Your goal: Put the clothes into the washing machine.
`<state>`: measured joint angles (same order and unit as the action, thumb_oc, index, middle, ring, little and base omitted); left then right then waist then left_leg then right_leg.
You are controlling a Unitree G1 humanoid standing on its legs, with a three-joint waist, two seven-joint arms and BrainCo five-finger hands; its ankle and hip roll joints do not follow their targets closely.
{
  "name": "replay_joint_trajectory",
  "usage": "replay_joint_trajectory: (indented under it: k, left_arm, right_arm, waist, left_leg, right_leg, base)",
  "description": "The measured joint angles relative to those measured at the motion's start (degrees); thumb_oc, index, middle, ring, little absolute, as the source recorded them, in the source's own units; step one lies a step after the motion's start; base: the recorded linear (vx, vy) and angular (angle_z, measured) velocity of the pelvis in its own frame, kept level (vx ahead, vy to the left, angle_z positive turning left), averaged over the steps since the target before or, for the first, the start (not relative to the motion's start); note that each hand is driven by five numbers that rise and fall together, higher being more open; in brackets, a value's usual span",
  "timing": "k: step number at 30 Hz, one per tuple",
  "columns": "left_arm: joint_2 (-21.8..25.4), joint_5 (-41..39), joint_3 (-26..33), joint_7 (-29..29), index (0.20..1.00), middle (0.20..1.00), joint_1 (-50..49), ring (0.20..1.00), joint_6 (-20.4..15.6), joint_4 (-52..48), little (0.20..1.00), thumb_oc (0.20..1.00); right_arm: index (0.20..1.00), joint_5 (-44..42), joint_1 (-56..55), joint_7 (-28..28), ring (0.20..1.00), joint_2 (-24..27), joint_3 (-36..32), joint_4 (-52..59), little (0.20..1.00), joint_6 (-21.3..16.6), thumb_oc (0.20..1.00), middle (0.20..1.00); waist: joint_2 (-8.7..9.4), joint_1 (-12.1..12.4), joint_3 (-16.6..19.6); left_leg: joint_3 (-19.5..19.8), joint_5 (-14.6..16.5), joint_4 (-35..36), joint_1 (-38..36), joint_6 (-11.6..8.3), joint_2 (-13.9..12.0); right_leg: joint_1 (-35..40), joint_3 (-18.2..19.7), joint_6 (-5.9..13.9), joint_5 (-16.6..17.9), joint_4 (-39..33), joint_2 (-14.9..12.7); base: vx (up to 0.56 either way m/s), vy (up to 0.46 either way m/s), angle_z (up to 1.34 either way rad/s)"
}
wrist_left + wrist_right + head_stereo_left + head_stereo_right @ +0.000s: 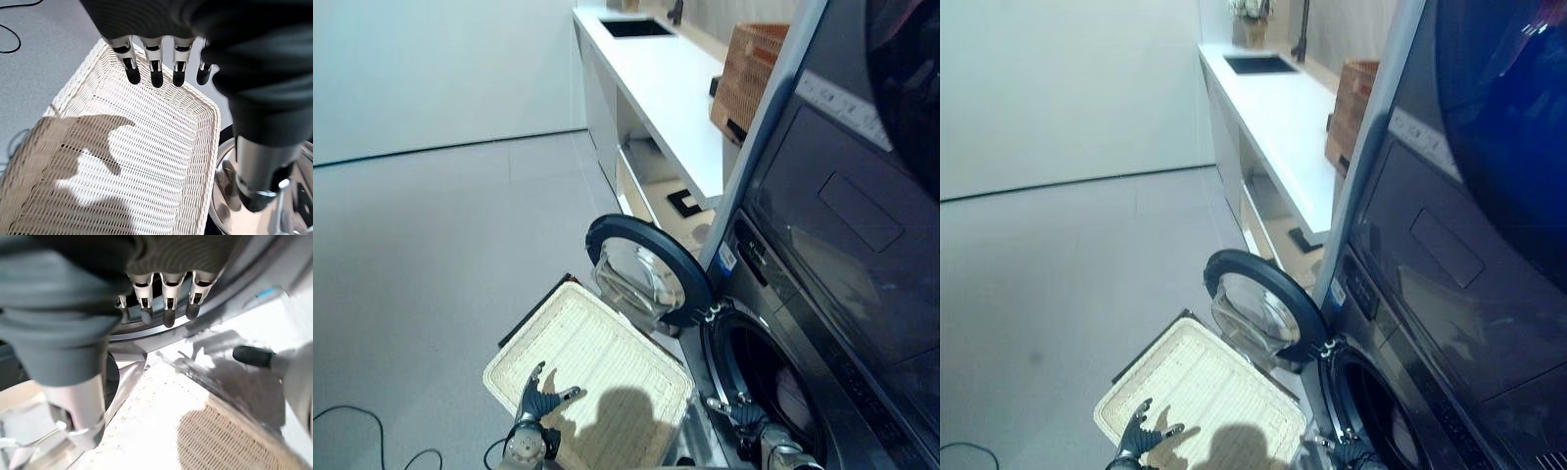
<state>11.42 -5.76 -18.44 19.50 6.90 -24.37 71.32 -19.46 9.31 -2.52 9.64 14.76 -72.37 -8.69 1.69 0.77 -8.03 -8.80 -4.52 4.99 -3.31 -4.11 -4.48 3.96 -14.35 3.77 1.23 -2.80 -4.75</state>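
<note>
Both robot hands empty w/ fingers spread, left robot hand (540,397) over the bare wicker basket (607,343), right robot hand (744,415) at the washing machine (822,323) mouth (door (646,269) swung open), pale clothes (793,397) already in the drum, so loading looks approx. done, door left to shut.

left hand (161,58): silver fingers, dark rubbery tips, black slots along each
right hand (166,296): same silver fingers, dark tips
covers: dark ribbed sleeve over hand backs and wrists
thumbs: silver stem, dark cap
</note>
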Motion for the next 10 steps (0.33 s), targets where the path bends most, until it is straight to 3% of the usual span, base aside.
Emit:
replay_joint_trajectory:
  k: [10]
  left_arm:
    - [-1.5, 0.0, -0.1, -4.9, 1.0, 1.0, -1.0, 1.0, 1.9, 0.0, 1.0, 1.0]
  right_arm:
    - [1.0, 6.6, -2.2, -0.5, 1.0, 0.1, 2.8, 0.0, 1.0, 1.8, 1.0, 1.0]
  waist:
    - [-1.67, 0.0, 2.3]
  left_leg:
    - [0.6, 0.0, -0.2, -0.1, -0.08, -0.2]
  right_leg:
    - [0.9, 1.1, -0.31, 0.2, -0.7, 0.8]
  base:
    - [0.0, -0.046, 0.01]
